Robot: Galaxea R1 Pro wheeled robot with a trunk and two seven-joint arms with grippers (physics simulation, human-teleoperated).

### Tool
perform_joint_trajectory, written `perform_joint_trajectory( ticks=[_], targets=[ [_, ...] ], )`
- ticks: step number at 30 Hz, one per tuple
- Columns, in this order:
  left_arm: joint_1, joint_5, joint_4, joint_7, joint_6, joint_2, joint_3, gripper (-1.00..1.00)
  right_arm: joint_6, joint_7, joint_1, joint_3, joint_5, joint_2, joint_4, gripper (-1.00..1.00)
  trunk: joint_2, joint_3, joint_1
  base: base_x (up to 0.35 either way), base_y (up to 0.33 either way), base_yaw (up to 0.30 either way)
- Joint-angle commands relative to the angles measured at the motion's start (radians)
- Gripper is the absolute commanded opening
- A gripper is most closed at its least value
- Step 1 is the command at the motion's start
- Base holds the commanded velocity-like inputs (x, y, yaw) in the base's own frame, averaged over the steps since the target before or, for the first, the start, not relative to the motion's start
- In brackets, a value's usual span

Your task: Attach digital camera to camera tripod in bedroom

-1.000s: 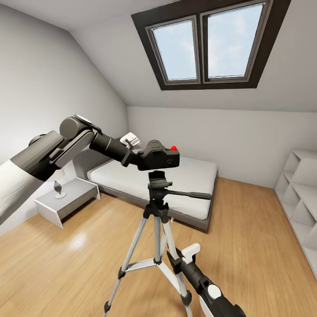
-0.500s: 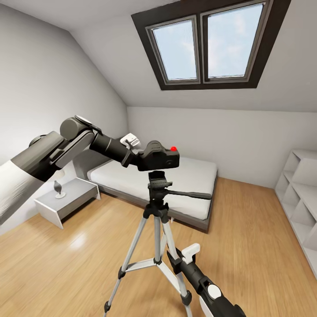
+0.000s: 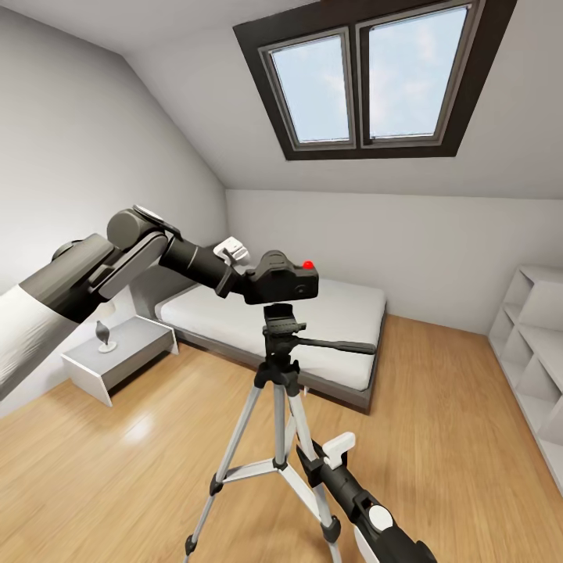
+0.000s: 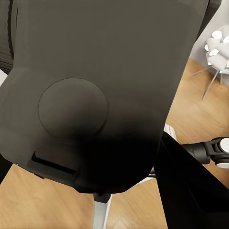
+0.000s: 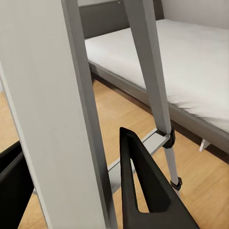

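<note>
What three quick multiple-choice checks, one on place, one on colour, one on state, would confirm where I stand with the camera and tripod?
1. Where is the digital camera?
A. on the bed
B. just above the camera tripod head
C. on the nightstand

2. What colour is the button on the camera's top?
A. red
B. green
C. white

3. What is the left gripper doing?
A. hanging open
B. shut on a tripod leg
C. shut on the camera

Answers: 1 B, the camera hangs over the head; 2 A, a red dot shows; 3 C, the gripper holds the camera's end.
</note>
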Motion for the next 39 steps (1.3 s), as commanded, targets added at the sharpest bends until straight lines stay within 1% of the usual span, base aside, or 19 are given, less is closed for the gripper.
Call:
perform_joint_trajectory(
  ticks=[1,9,12,13,16,19,29,30,39],
  targets=[
    [-0.002,0.0,0.0,-0.004,0.003,0.001,-0.002,-1.0,0.002,0.002,-0.001,0.0,0.086,0.0,0.019,-1.0,-0.002,-0.002,0.001,0.0,0.0,0.0],
    [0.0,0.0,0.0,-0.004,0.003,0.0,-0.003,-1.0,0.0,0.002,-0.001,0.0,0.086,-0.001,0.019,-1.0,-0.002,-0.002,0.001,0.0,0.0,0.0],
    [0.0,0.0,0.0,-0.004,0.003,0.0,-0.013,-1.0,0.0,0.002,-0.001,0.0,0.086,-0.001,0.019,-1.0,-0.002,-0.002,0.001,0.0,0.0,0.0],
    [0.0,0.001,0.0,-0.004,0.003,-0.001,-0.056,-1.0,0.0,0.002,-0.001,0.0,0.086,-0.001,0.019,-1.0,-0.002,-0.002,0.001,0.0,0.0,0.0],
    [0.0,0.001,0.0,-0.005,0.003,0.0,-0.074,-1.0,0.0,0.002,-0.001,0.0,0.086,0.0,0.019,-1.0,-0.002,-0.002,0.001,0.0,0.0,0.0],
    [0.0,0.001,0.0,-0.005,0.003,0.001,-0.081,-1.0,0.0,0.002,-0.001,0.0,0.086,-0.001,0.019,-1.0,-0.002,-0.002,0.001,0.0,0.0,0.0],
    [0.0,0.001,0.0,-0.005,0.003,0.001,-0.081,-1.0,0.0,0.002,-0.001,0.001,0.086,0.0,0.019,-1.0,-0.002,-0.002,0.001,0.0,0.0,0.0],
    [0.0,0.001,0.0,-0.005,0.003,0.001,-0.08,1.0,0.0,0.002,-0.001,0.001,0.086,0.0,0.019,-1.0,-0.002,-0.002,0.001,0.0,0.0,0.0],
    [0.0,0.001,0.001,-0.004,0.003,0.002,-0.076,1.0,0.0,0.002,-0.001,0.001,0.086,0.0,0.019,-1.0,-0.002,-0.002,0.001,0.0,0.0,0.0]
  ],
)
